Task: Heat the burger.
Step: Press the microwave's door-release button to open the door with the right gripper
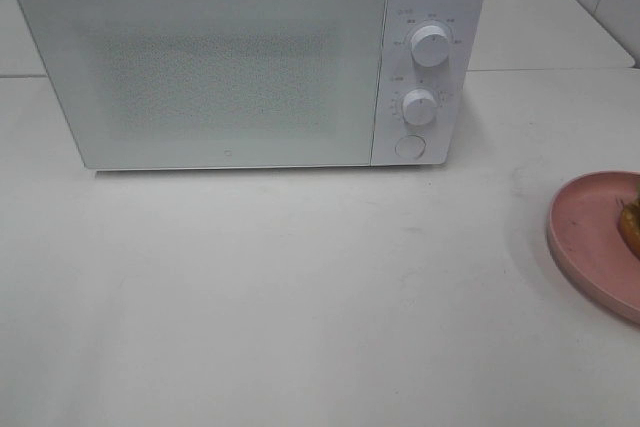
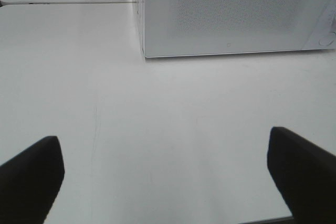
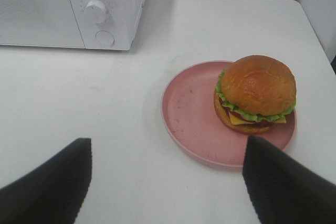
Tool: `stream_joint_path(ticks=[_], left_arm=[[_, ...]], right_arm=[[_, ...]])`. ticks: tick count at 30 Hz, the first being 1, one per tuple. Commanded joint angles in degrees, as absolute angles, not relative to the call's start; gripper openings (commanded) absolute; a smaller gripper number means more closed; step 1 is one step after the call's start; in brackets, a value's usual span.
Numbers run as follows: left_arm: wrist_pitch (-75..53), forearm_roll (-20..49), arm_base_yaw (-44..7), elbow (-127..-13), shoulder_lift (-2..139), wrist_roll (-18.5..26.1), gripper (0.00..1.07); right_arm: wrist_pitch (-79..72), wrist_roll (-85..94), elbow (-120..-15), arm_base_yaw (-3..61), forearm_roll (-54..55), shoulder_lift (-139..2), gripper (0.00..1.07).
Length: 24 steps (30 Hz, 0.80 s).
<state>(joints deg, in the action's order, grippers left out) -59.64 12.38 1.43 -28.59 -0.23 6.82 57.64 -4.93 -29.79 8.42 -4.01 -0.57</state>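
Clearly the task sits at its very start. On the left, the left fingers (image 2: 31, 177) stand wide apart, holding nothing, above the surface (image 2: 157, 103) and face the microwave (image 1: 230, 72), whose door is shut. Further right, the right fingers (image 3: 283, 182) are spread too and grip nothing. They hang near the pink plate (image 3: 194, 114), where the burger (image 3: 257, 90) sits off-centre, well apart from the microwave. Next, I judge, the door must come open before the burger goes in.
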Motion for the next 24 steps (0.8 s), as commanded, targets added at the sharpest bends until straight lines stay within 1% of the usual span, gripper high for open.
stream_joint_path(ticks=[1,5,8,11,13,24], left_arm=[[-59.3,12.3,1.4,-28.5,-1.5,7.0,1.04],[-59.3,12.3,1.4,-28.5,-1.5,7.0,1.04],[-59.3,12.3,1.4,-28.5,-1.5,7.0,1.04],[-59.3,12.3,1.4,-28.5,-1.5,7.0,1.04],[-59.3,12.3,1.4,-28.5,-1.5,7.0,1.04],[-59.3,12.3,1.4,-28.5,-1.5,7.0,1.04]], right_arm=[[55.3,-5.6,-30.5,8.2,-3.8,-3.3,0.76],[53.0,-5.6,-30.7,8.2,-3.8,-6.0,0.76],[47.7,-5.5,-30.6,8.2,-3.8,-10.7,0.76],[46.5,-5.5,-30.4,8.2,-3.9,-11.5,0.76],[43.0,-5.5,-30.0,8.2,-4.0,-14.6,0.76],[33.3,-5.5,-30.0,8.2,-4.0,-22.5,0.76]])
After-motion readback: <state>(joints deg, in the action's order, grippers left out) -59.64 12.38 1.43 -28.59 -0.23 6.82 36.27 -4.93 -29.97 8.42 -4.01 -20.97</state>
